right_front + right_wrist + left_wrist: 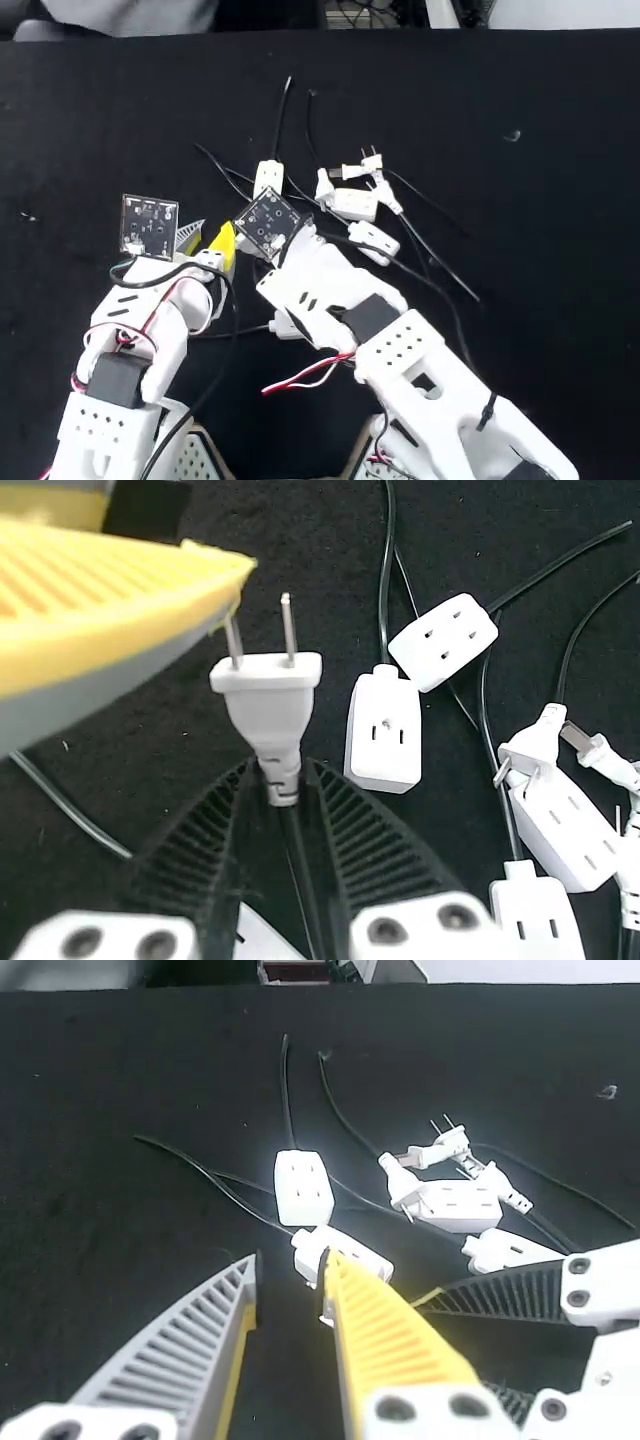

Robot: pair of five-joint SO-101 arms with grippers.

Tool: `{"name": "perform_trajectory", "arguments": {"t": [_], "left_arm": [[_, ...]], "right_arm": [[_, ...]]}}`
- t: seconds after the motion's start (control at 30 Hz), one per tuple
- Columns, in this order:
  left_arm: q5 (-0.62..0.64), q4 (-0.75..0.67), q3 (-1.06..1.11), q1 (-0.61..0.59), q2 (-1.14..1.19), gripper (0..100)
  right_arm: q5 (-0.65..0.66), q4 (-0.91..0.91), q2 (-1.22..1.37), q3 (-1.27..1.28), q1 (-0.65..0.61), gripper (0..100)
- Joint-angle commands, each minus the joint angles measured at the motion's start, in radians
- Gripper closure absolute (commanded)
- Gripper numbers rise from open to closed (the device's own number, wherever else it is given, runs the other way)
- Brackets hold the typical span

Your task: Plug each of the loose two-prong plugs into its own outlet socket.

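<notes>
One plug (266, 692) sits gripped in the right end effector (280, 770); left end effector (288, 1262) gapes.

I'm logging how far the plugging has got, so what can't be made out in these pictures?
Right wrist view: the right gripper is shut on the plug; its black fingers hide where the cord leads.
Left wrist view: the yellow finger covers part of the nearest socket, so its slots cannot be made out.
High view: the cords cross in a tangle; which plug each belongs to is unclear.
</notes>
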Motion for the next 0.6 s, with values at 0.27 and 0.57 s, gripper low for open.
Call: {"name": "perform_trajectory", "arguments": {"t": [0.27, 0.57], "left_arm": [[-0.061, -0.005, -0.033, 0.005, -0.003, 88], [-0.066, -0.138, 0.079, 0.002, -0.003, 88]], "right_arm": [[0.000, -0.002, -0.039, -0.013, -0.014, 98.8], [0.000, 0.002, -0.041, -0.015, -0.014, 98.8]]}}
